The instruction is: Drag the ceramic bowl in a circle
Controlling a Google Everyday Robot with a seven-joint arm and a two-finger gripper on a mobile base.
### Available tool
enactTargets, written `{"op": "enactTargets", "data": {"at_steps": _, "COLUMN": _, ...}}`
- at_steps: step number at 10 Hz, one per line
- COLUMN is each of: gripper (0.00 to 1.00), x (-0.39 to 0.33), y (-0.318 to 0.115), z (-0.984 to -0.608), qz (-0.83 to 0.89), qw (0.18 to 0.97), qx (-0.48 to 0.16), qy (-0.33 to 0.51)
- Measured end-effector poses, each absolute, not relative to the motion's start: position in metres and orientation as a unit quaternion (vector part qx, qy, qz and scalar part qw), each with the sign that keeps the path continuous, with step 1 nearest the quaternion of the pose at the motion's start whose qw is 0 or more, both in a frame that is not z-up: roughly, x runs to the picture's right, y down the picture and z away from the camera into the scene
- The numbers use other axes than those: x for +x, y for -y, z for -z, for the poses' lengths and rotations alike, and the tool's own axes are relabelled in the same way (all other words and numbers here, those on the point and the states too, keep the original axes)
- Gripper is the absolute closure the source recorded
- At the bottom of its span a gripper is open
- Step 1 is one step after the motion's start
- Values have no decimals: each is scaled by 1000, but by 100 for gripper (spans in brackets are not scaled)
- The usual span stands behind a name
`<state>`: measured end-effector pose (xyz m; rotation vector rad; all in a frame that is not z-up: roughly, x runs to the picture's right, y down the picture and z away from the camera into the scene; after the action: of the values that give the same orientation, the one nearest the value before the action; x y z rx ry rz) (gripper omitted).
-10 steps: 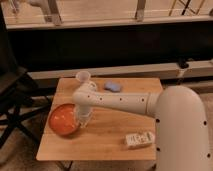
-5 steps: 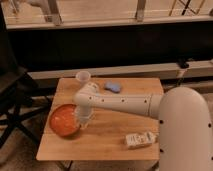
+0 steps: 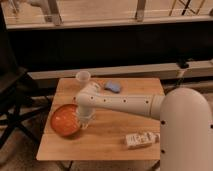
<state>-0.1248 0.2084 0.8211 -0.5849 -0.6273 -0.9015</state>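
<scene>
The ceramic bowl [image 3: 65, 120] is wide, shallow and orange-red with a darker rim. It sits at the front left of the wooden table [image 3: 115, 137]. My white arm reaches from the right across the table. My gripper [image 3: 84, 120] points down at the bowl's right rim and seems to touch it. The arm's wrist hides the rim there.
A small translucent white cup [image 3: 83, 78] stands at the table's back left. A blue object [image 3: 113, 87] lies behind the arm. A white packet [image 3: 141, 139] lies at the front right. A dark chair [image 3: 12, 100] stands left of the table.
The bowl and my gripper have not visibly shifted; the rest is unchanged.
</scene>
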Motion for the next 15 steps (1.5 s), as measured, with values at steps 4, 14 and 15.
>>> {"op": "enactTargets", "data": {"at_steps": 4, "gripper": 100, "x": -121, "y": -205, "z": -821, "qz": 420, "qw": 814, "qx": -274, "qy": 292}}
{"op": "enactTargets", "data": {"at_steps": 14, "gripper": 100, "x": -127, "y": -213, "z": -812, "qz": 420, "qw": 814, "qx": -278, "qy": 289}}
{"op": "enactTargets", "data": {"at_steps": 15, "gripper": 100, "x": -127, "y": -214, "z": -811, "qz": 418, "qw": 815, "qx": -279, "qy": 289}}
